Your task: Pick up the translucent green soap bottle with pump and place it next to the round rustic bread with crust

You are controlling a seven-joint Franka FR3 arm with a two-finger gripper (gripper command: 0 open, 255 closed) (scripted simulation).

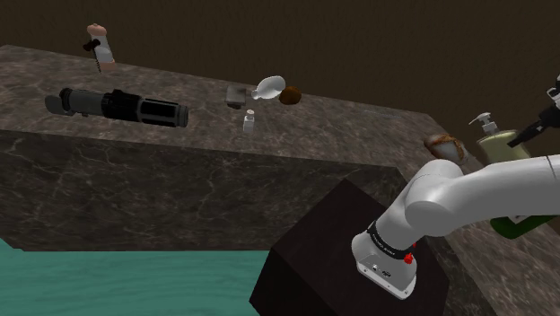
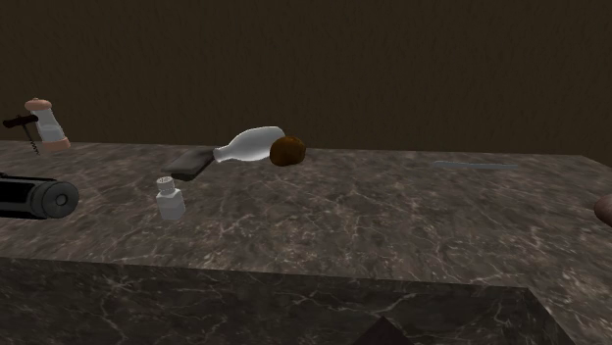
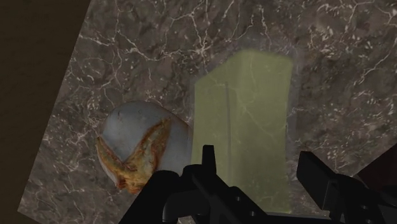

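White arm (image 1: 485,187), dark joint band (image 1: 386,241), black hand (image 3: 257,156).

Dark grey-brown stone counter (image 1: 296,144): marble-like, white veining, low sheen.

Tall translucent pale-green soap bottle (image 3: 248,121): smooth, milky walls; faint veining shows through.

Round pale-crusted bread (image 3: 137,153): dusty grey-white crust, rough, split by a cracked orange-brown seam.

Black tool (image 3: 254,159): matt, hard-edged.

White arm (image 1: 485,188): smooth, glossy, soft highlights.

Long dark cylinder (image 1: 117,106), far left: matt black and grey.

Plain white bottle lying on its side (image 2: 250,145), far centre: smooth; material undetermined.

Teal floor (image 1: 126,283): rippled texture.
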